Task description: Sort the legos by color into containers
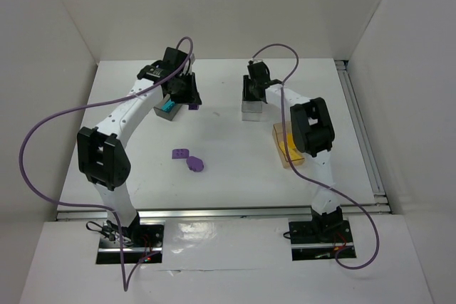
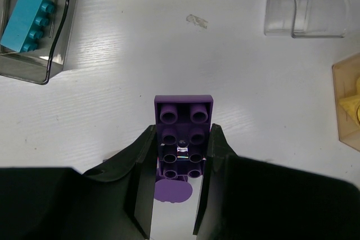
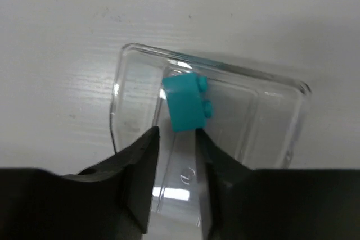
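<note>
Sorting is mid-way. My left gripper (image 2: 183, 133) has its jaws pinching a purple plate brick (image 2: 184, 111) by its long sides, held above the table (image 2: 140, 54) between the grey tub (image 2: 22, 67) on the left, which holds a teal brick (image 2: 25, 18), and the clear tub (image 3: 270, 116) on the right. My right gripper (image 3: 177, 136) hangs over that clear tub, jaws narrowly parted, with a second teal brick (image 3: 184, 102) at their tips; I cannot tell whether they pinch it. The amber tub (image 2: 343, 82), nearer on the right, holds yellow. I judge that purple needs a tub of its own, likely the clear one once the teal is out. A flat purple piece (image 1: 180, 153) and a rounded purple piece (image 1: 196, 164) lie loose near the middle. The table is white and faintly grained, boxed in by plain white walls (image 1: 214, 5), with a metal rail (image 1: 214, 213) along the near edge.
</note>
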